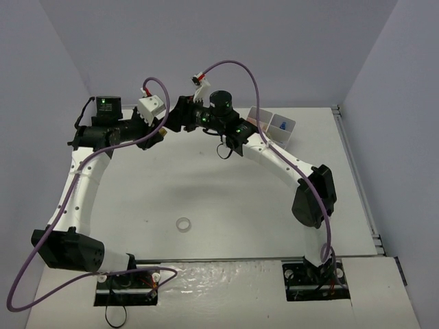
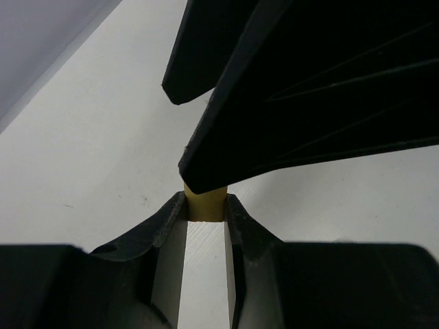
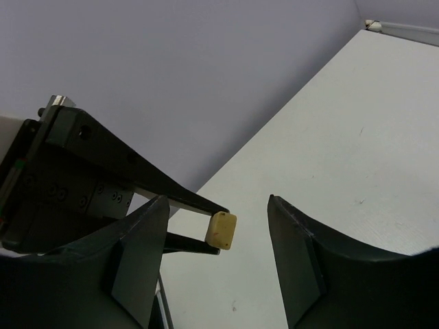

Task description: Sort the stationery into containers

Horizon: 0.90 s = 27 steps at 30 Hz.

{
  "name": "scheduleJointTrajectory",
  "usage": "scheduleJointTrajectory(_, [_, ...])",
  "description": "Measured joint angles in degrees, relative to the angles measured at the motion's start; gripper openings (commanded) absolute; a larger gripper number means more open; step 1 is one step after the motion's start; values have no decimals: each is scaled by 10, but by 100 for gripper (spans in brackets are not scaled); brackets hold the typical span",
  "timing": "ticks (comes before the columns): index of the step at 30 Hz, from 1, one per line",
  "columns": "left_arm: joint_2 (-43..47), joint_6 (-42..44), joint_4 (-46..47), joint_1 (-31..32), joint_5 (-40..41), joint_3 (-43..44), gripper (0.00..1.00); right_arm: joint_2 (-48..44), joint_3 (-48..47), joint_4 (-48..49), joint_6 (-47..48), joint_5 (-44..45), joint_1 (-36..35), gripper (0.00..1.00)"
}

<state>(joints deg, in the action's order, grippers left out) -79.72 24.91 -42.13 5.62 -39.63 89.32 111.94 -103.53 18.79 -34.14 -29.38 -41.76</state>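
A robotics lab test cell. Plain pale walls point(image 1: 219, 41) rise just beyond the left pincer point(image 1: 182, 114) and close in on either side of it. Beneath it lies a white surface point(image 1: 206, 195). The left arm point(image 1: 75, 185) and right arm point(image 1: 281, 161), bolted at the near edge, trail purple cables point(image 1: 235, 63). A green status light point(image 1: 103, 104) glows to the pincer's left.
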Motion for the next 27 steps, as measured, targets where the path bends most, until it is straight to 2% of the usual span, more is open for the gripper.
scheduleJointTrajectory(4, [0,0,0,1,3,0,0,19,0,7,-13,-1,0,54])
scheduleJointTrajectory(7, [0,0,1,1,5,0,0,31,0,7,-20,-1,0,48])
scheduleJointTrajectory(11, [0,0,1,1,10,0,0,40,0,14,-39,-16,0,47])
scheduleJointTrajectory(15, [0,-2,5,1,18,0,0,41,8,28,-58,-31,0,40])
scheduleJointTrajectory(20, [-1,-7,12,1,28,0,0,42,15,41,-78,-45,0,38])
scheduleJointTrajectory(23, [-2,-10,13,1,31,0,0,42,20,49,-87,-51,0,22])
scheduleJointTrajectory(25, [-3,-11,13,1,32,0,0,42,22,53,-92,-54,0,6])
scheduleJointTrajectory(27, [-4,-11,13,1,33,0,0,42,23,58,-96,-56,0,0])
